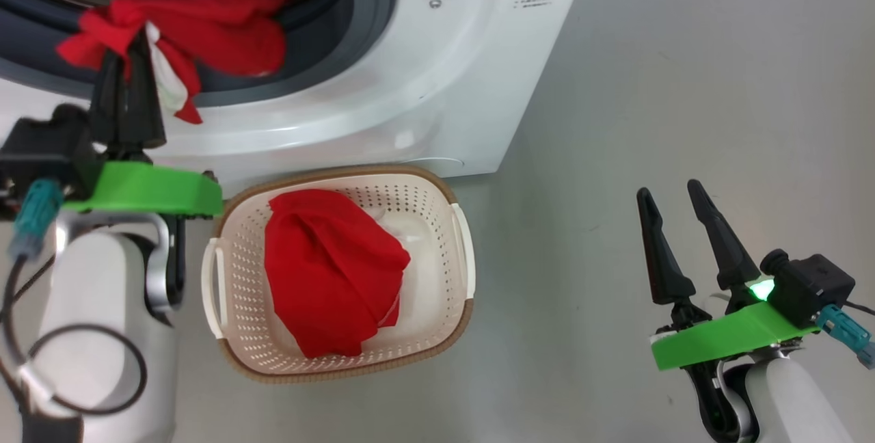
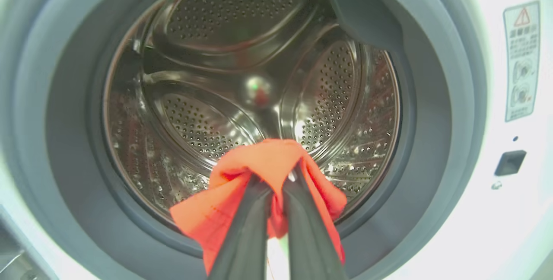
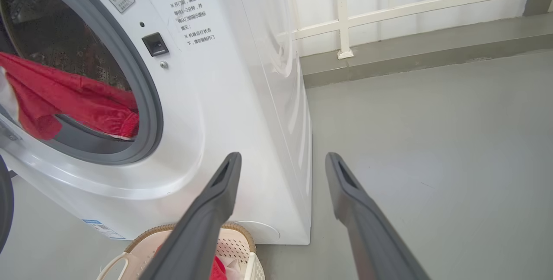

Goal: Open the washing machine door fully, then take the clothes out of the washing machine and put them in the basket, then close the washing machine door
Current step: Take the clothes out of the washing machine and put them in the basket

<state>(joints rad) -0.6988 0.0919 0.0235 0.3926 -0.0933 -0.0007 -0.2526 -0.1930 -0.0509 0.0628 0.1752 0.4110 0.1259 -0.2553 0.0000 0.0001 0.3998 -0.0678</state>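
step: unloading. left tool (image 1: 128,53) clamped on clothes (image 1: 225,33) at washing machine (image 1: 444,87) mouth; right tool (image 1: 668,189) spread, empty. next: lower into basket (image 1: 236,306).

Bright red fabric garment (image 1: 219,19) with white trim at upper left, white boxy washing machine (image 1: 465,74), grey rubber ring (image 1: 372,12), silvery hole-dotted steel drum (image 2: 194,120), cream-white perforated plastic basket (image 1: 236,306) with brown woven rim

Washing machine (image 3: 259,98) front, 3 o'clock of opening (image 3: 65,51): Chinese notice (image 3: 190,16) headed "温馨提示". Warning-triangle label (image 2: 522,59) beside it: small print unreadable.
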